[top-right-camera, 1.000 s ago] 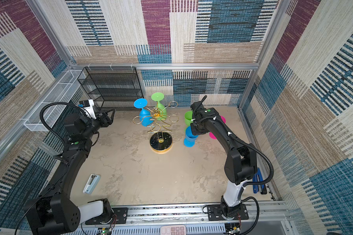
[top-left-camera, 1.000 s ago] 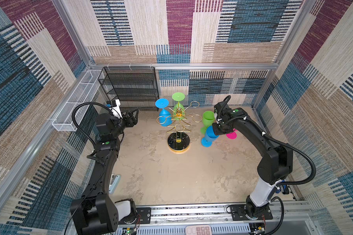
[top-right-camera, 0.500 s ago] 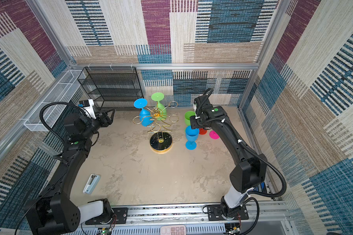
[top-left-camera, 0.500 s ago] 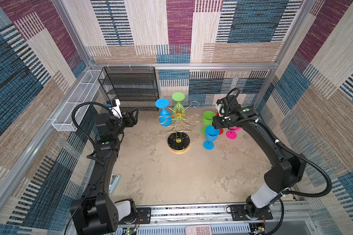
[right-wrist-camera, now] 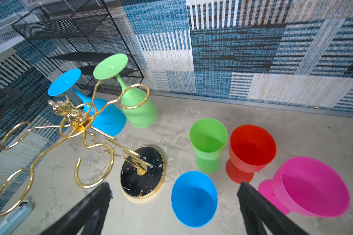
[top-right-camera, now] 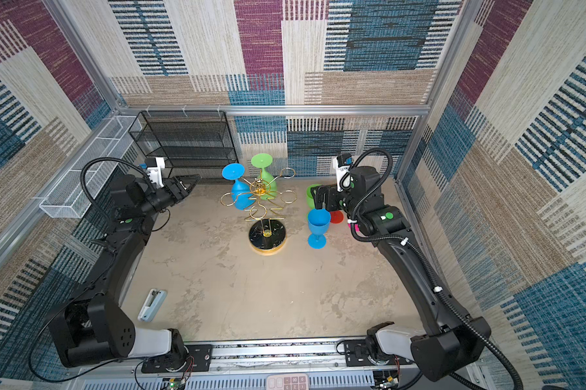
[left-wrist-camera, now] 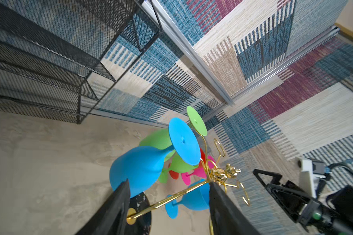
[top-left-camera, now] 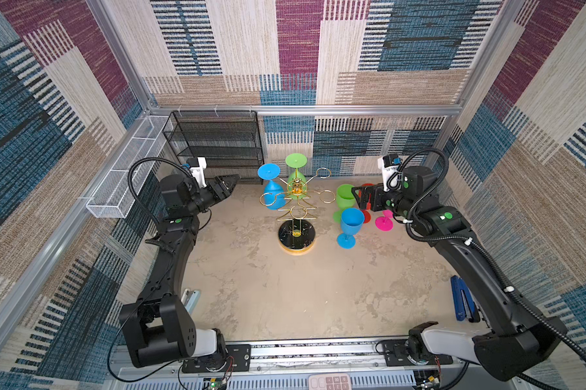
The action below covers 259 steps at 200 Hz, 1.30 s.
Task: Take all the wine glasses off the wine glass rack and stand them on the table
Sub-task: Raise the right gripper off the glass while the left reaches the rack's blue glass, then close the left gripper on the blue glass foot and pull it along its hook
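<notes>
The gold wine glass rack (top-left-camera: 296, 199) stands mid-table on its black marbled base (right-wrist-camera: 142, 173). A blue wine glass (top-left-camera: 272, 194) and a green one (top-left-camera: 296, 175) hang upside down from its back arms. Another blue wine glass (top-left-camera: 350, 223) stands upright on the table to the right of the rack. My right gripper (top-left-camera: 361, 199) hovers just behind and above it, open and empty; in the right wrist view this glass (right-wrist-camera: 194, 199) sits below the spread jaws (right-wrist-camera: 174, 185). My left gripper (top-left-camera: 231, 182) is open, left of the rack and clear of it, pointing at it (left-wrist-camera: 169, 183).
Green (right-wrist-camera: 208, 142), red (right-wrist-camera: 252, 148) and pink (right-wrist-camera: 311, 187) glasses stand upright at the right back. A black mesh shelf (top-left-camera: 217, 141) stands at the back left beside a white wire basket (top-left-camera: 123, 175). A pale stapler-like object (top-right-camera: 151, 304) lies front left, and a blue item (top-left-camera: 462, 302) lies at the right edge.
My right gripper opened and let go of the blue glass, which now stands upright on the table; the gripper drew back and up. The left jaws narrowed slightly.
</notes>
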Motion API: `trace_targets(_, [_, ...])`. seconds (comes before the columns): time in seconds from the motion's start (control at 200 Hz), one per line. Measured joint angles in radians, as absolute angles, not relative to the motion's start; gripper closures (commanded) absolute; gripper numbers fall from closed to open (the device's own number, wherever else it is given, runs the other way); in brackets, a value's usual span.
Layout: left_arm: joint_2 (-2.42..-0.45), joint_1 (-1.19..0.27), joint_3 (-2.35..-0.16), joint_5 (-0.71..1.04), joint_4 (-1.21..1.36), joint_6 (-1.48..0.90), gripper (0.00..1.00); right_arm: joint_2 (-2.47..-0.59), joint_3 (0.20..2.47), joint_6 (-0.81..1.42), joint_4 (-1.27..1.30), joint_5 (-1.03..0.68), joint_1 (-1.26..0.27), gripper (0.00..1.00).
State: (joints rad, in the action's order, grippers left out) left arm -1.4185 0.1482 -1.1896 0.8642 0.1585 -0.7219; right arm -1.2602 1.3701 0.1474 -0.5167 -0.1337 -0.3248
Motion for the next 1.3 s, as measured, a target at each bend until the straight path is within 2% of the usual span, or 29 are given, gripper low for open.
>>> trace_targets(0.2, [-1.494,0.076,-1.267,0.923,0.158,-0.800,0.39,-1.264,1.333,0.160,-0.464,-0.154,-0.323,0.01])
trace_targets(0.566, [-1.598,-0.001,-1.411,0.838,-0.010,-0.732,0.41,-1.229,1.293,0.161,-0.439,-0.157,-0.323,0.01])
trace_targets(1.057, [-1.644,-0.021,-1.450,0.810,-0.050,-0.693,0.52,-1.211,1.275,0.161,-0.431,-0.157,-0.324,0.01])
trace_targets(1.297, [-1.657,-0.025,-1.470,0.807,-0.056,-0.688,0.62,-1.205,1.268,0.161,-0.431,-0.157,-0.324,0.01])
